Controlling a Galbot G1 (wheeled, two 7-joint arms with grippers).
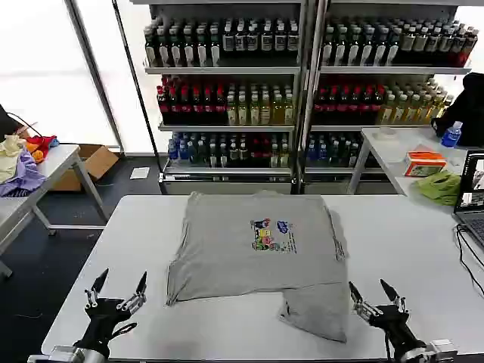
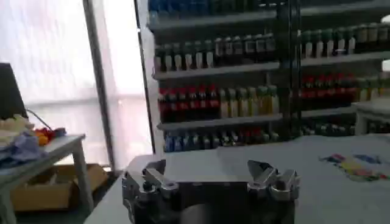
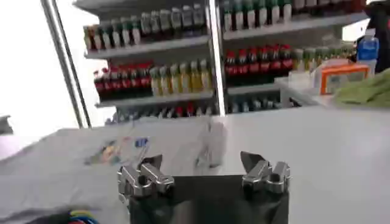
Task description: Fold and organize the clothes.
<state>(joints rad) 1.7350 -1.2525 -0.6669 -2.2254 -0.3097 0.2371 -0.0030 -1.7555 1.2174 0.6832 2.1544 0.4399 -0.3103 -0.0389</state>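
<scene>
We see the shirt (image 1: 257, 257) partly folded; left gripper (image 1: 119, 291) at 7 o'clock, right gripper (image 1: 375, 295) at 5, both spread wide, ready to grasp.

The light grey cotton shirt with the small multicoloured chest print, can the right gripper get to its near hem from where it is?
Probably yes. The right gripper is open, just beside the hem corner of the light grey cotton shirt, with bare white table between them.

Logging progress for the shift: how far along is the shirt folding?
Barely begun. The grey shirt lies spread on the white table, print up, with one lower corner flopped out and no clean fold yet. The left gripper and right gripper are open at the near edge, holding nothing. All folding and stacking remains.
</scene>
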